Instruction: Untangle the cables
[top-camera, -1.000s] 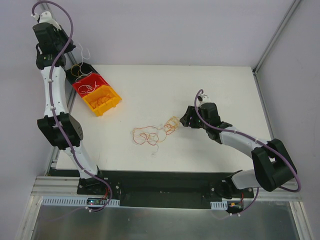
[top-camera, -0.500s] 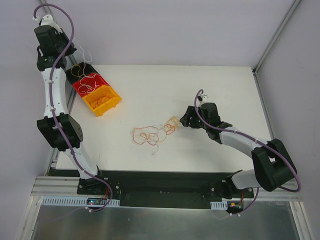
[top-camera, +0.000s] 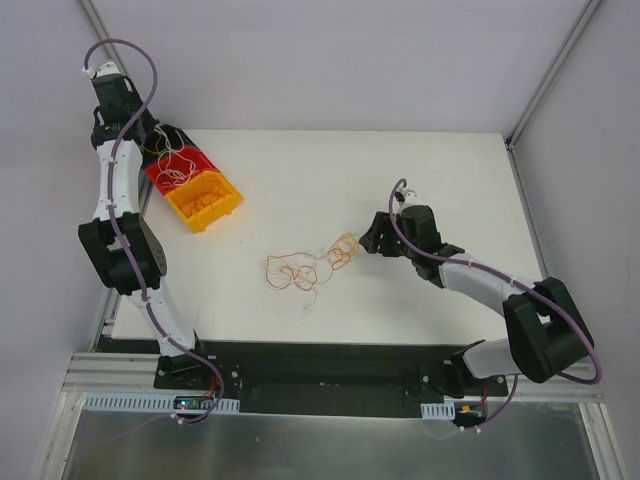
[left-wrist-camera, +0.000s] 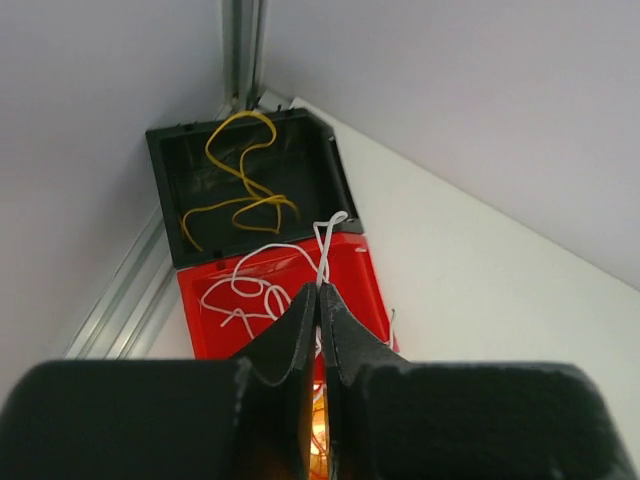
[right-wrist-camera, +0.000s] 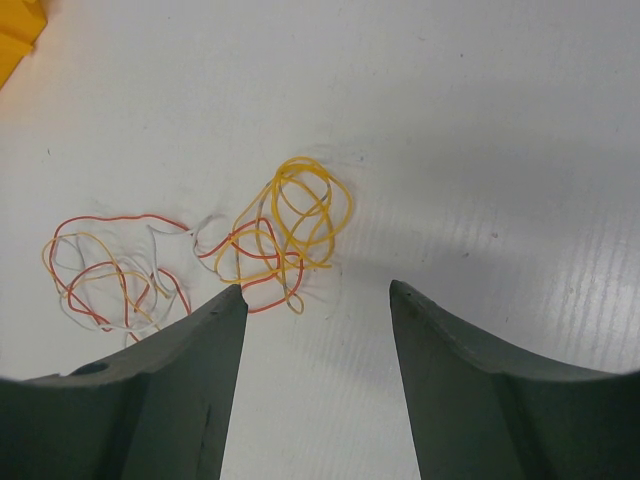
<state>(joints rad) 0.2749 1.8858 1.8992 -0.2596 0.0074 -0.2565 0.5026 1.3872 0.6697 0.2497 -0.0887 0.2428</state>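
Pinches a white cable (left-wrist-camera: 323, 255) in the left gripper (left-wrist-camera: 320, 292) above the red bin (left-wrist-camera: 360, 280). Holds right gripper (right-wrist-camera: 318, 290) spread near tangled cables (right-wrist-camera: 275, 245).

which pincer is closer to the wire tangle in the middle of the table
Right. The right pincer, open, sits just beside the tangle, at its right end. The left pincer is far off over the red bin, shut on a white wire.

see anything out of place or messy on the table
Mainly the knot of orange, red, yellow and white cables mid-table, loops crossing one another. Also a white cable lying in the red bin is pinched in the shut left claw.
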